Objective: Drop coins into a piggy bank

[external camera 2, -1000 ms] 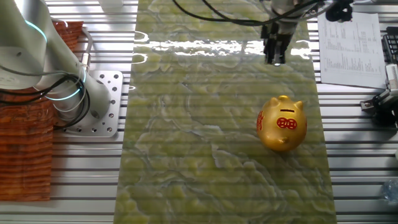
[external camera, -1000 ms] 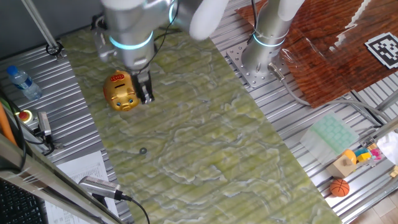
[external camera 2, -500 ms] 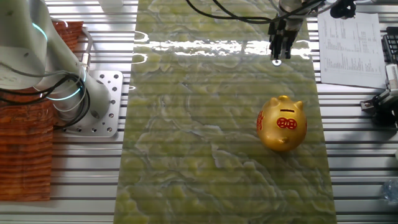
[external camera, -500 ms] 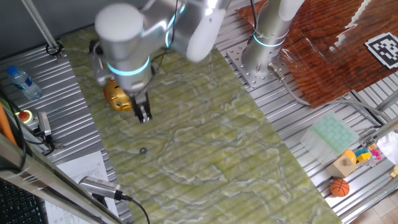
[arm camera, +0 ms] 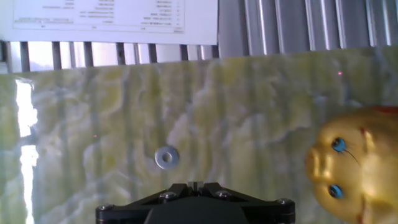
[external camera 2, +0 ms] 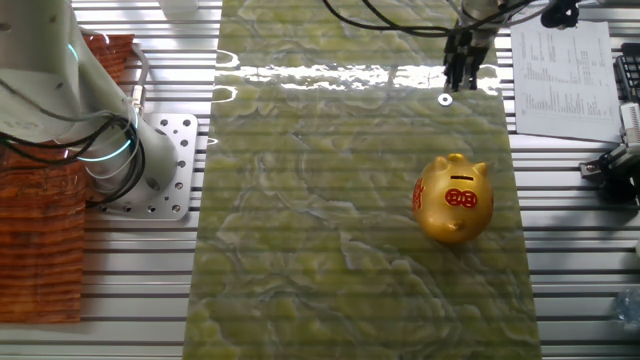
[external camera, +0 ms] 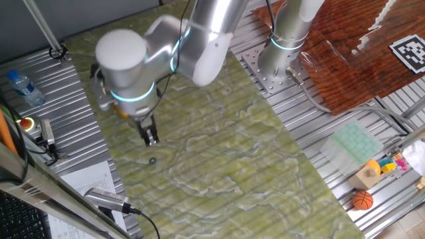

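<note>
The gold piggy bank (external camera 2: 455, 198) stands on the green mat, its slot and red marking on top. In the hand view the piggy bank (arm camera: 357, 163) is at the right edge. In one fixed view the arm hides nearly all of it. A small round grey washer (external camera 2: 445, 98) lies flat on the mat; it also shows in one fixed view (external camera: 153, 160) and in the hand view (arm camera: 166, 157). My gripper (external camera: 151, 137) hangs a little above the mat, just short of the washer and apart from the pig, jaws together and holding nothing visible. It also shows in the other fixed view (external camera 2: 460, 78) and in the hand view (arm camera: 194, 185).
A printed sheet (external camera 2: 560, 65) lies past the mat's edge near the washer; it also shows in the hand view (arm camera: 112, 15). A water bottle (external camera: 23, 86) and a handheld device (external camera: 106, 198) lie on the slatted table. An orange basketball (external camera: 362, 199) sits far right. The arm's base (external camera: 275, 63) stands beyond the mat.
My gripper has moved away from the piggy bank's side toward the washer and the paper edge of the mat. The washer and the pig have not moved.
</note>
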Available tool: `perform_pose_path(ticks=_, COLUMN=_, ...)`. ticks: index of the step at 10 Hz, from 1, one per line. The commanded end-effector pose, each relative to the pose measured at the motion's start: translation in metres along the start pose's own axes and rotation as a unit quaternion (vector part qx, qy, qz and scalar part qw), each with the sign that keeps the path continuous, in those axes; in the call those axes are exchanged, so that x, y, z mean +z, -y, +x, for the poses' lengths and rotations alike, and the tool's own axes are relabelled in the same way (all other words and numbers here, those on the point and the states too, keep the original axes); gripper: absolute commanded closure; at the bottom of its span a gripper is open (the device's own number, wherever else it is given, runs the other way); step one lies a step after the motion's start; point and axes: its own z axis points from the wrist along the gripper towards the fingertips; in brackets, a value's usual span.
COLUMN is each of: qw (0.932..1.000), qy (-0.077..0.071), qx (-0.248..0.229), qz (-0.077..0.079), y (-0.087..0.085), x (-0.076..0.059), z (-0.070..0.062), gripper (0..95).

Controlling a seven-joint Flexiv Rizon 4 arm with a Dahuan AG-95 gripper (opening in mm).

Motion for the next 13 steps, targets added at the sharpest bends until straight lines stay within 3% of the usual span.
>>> perform_pose_path(ticks=1, qw=1.0, qy=-0.001, qx=-0.003, qz=0.002, y=-0.009, x=0.008, z=-0.009, gripper=95.0)
perform_pose_path(ticks=5, qw=1.0, qy=-0.001, qx=-0.004, qz=0.003, y=-0.011, x=0.029, z=-0.011, gripper=95.0)
perform_pose_path(ticks=8, qw=0.9999, qy=0.006, qx=-0.014, qz=0.003, y=-0.013, x=0.034, z=-0.014, gripper=95.0)
perform_pose_path(ticks=13, qw=0.9991, qy=0.006, qx=-0.041, qz=0.005, y=-0.013, x=0.035, z=-0.014, gripper=95.0)
